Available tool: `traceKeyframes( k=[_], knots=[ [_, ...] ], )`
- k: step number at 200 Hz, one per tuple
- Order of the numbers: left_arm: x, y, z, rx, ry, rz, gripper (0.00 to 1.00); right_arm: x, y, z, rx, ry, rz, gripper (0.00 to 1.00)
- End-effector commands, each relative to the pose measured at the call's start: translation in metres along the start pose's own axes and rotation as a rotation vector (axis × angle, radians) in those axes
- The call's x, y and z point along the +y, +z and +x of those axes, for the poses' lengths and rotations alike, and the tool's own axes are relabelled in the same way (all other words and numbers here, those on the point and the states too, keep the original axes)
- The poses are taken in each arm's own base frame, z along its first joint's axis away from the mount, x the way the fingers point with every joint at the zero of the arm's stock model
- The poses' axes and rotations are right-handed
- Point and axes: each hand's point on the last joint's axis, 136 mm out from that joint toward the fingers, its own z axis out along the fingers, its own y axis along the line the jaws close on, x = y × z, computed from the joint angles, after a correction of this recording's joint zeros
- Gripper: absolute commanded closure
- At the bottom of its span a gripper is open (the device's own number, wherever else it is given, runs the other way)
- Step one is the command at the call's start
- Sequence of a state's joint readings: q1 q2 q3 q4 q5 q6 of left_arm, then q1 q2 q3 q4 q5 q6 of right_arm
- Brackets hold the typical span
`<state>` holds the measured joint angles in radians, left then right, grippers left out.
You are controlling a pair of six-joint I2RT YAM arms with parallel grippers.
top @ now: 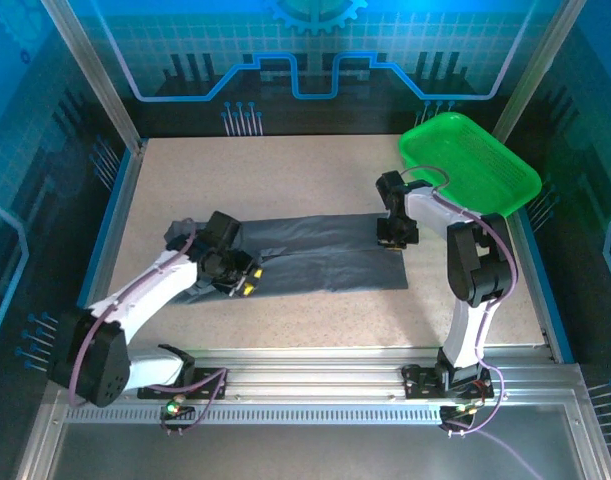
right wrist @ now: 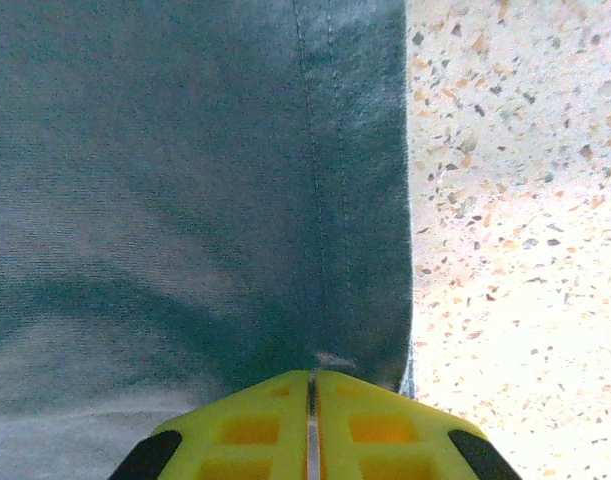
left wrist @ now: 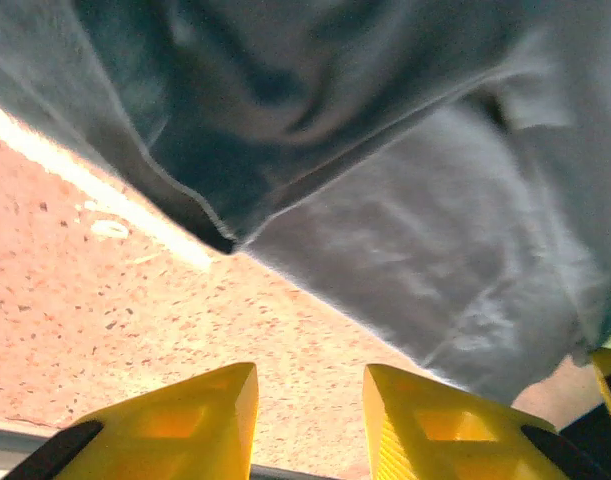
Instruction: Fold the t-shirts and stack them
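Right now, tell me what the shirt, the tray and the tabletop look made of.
Shirt: soft cloth, likely cotton, matte grey; fine texture, stitched hem and creases show.
Tray: probably plastic, bright green, with a smooth moulded rim.
Tabletop: hard speckled beige surface, perhaps laminate or stone composite; looks matte.

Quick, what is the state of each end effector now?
Left end effector: open, holding nothing.
Right end effector: closed on the hem of the shirt.

Left arm stretched low, left gripper (left wrist: 310, 395) fingers apart. Right arm elbow-up, right gripper (right wrist: 312, 385) pinched closed on t-shirt (right wrist: 185, 180).
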<state>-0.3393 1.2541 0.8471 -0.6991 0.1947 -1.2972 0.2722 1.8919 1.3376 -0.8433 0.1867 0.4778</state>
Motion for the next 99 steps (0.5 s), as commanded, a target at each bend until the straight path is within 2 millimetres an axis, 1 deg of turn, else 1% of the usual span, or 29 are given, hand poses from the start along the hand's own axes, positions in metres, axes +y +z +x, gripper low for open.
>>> traceKeyframes(
  k=[1,17,37,50,65,80,90,99],
  knots=[
    [0.004,-0.025,-0.035,-0.118,0.019,-0.035,0.65,0.002,-0.019,-0.005,-0.052,0.012,-0.016,0.88],
    [0.010,-0.026,-0.063,-0.159,0.028,-0.086,0.62,0.011,-0.018,-0.004,-0.032,0.016,-0.037,0.87],
    [0.026,-0.037,-0.093,-0.236,0.076,-0.220,0.51,0.023,-0.019,-0.005,-0.027,0.004,-0.049,0.84],
    [0.035,-0.041,-0.104,-0.255,0.067,-0.229,0.48,0.030,-0.020,-0.005,-0.029,-0.006,-0.059,0.84],
    [0.050,-0.044,-0.112,-0.256,-0.004,-0.225,0.42,0.035,-0.020,-0.004,-0.023,-0.015,-0.070,0.83],
    [0.064,-0.049,-0.123,-0.285,-0.069,-0.217,0.39,0.039,-0.018,-0.001,-0.019,-0.030,-0.070,0.83],
    [0.066,-0.052,-0.133,-0.318,-0.100,-0.192,0.39,0.041,-0.018,0.000,-0.018,-0.037,-0.071,0.83],
    [0.064,-0.055,-0.145,-0.348,-0.114,-0.163,0.42,0.042,-0.017,0.002,-0.016,-0.042,-0.073,0.83]
  ],
)
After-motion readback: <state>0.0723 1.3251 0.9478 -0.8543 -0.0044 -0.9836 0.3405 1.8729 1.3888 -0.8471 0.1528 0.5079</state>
